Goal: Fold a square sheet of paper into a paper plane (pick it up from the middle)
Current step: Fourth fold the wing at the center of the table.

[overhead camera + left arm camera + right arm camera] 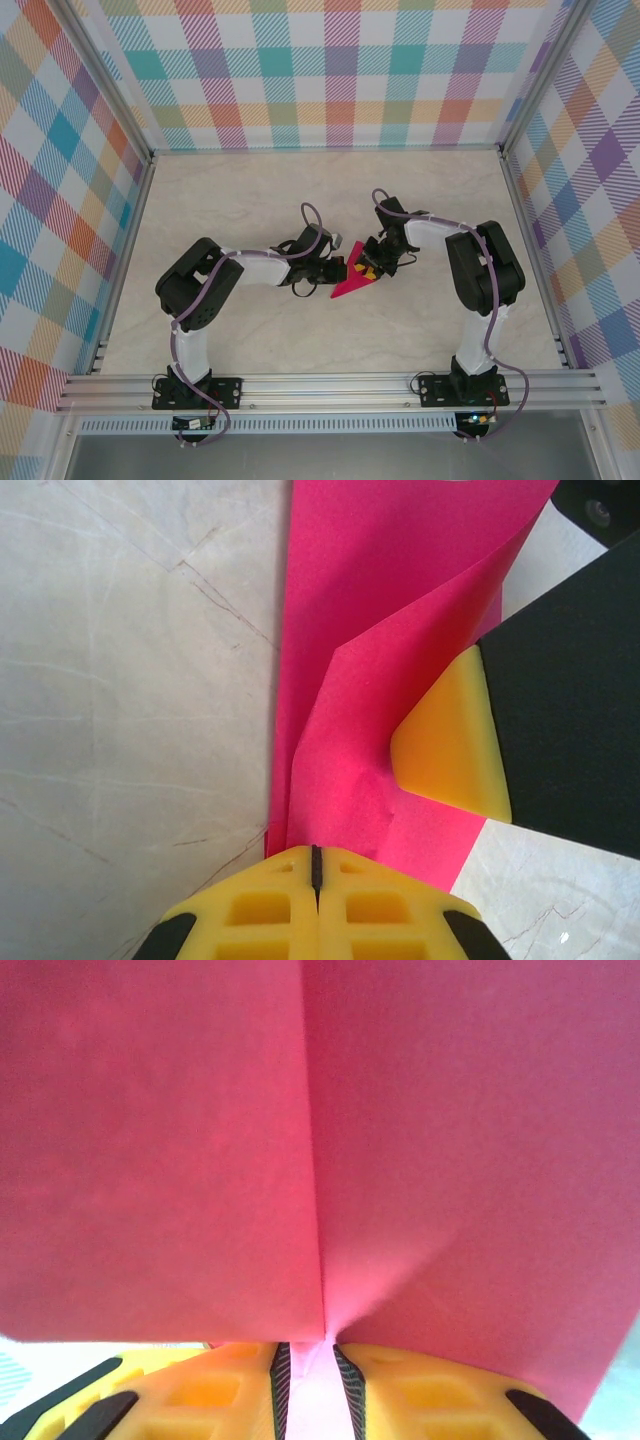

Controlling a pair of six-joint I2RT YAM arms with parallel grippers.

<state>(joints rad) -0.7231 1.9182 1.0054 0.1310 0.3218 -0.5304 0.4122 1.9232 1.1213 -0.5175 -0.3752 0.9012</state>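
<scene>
Right claw (pixel 310 1352): opening; left claw: pinching pink paper sheet (pixel 390 590) at its tips; likely floppy, tearable, so grip creases.

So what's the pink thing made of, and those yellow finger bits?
The pink sheet looks like thin matte paper: it bends, holds sharp creases and shows small wrinkles. The yellow fingers look like smooth, dull moulded plastic, possibly printed, with hollow grid pockets; I can't tell if they are hard or rubbery.
</scene>
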